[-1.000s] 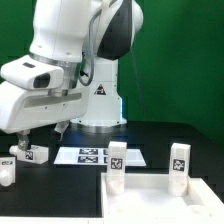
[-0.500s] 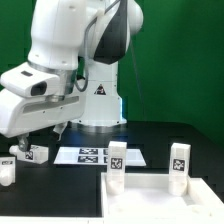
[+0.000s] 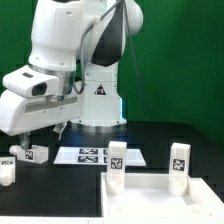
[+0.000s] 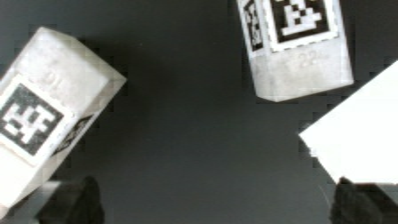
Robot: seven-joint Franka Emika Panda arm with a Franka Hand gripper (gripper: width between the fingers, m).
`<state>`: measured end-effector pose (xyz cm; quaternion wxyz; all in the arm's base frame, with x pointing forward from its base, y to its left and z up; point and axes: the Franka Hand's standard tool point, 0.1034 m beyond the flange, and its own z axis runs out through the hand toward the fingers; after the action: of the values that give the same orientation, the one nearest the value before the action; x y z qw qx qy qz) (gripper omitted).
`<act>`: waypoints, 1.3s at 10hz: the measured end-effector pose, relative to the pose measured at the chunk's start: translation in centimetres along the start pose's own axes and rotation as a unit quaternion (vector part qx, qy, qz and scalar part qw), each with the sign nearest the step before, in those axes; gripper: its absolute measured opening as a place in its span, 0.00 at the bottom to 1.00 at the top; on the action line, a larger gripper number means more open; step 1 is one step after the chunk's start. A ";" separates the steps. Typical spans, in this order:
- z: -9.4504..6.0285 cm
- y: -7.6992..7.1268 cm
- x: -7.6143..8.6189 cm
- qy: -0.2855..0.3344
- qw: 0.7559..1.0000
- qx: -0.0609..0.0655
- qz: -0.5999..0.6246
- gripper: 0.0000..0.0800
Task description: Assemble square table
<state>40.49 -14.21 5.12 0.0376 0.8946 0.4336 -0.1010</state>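
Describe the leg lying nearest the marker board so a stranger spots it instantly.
Find the white arm, then the marker board on the black table before it. Just off that board, toward the exterior view's left, lies the leg. It rests on its side, whereas the two legs by the tabletop stand upright.
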 end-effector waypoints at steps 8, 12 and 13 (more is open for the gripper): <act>4.7 -3.7 -4.2 -0.004 1.000 0.019 0.000 0.81; 4.8 -3.7 -4.2 -0.005 1.000 0.020 0.000 0.48; 4.8 -3.7 -4.1 -0.005 1.000 0.020 0.000 0.35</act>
<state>34.37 -15.83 1.39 0.0222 0.8946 0.4316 -0.1138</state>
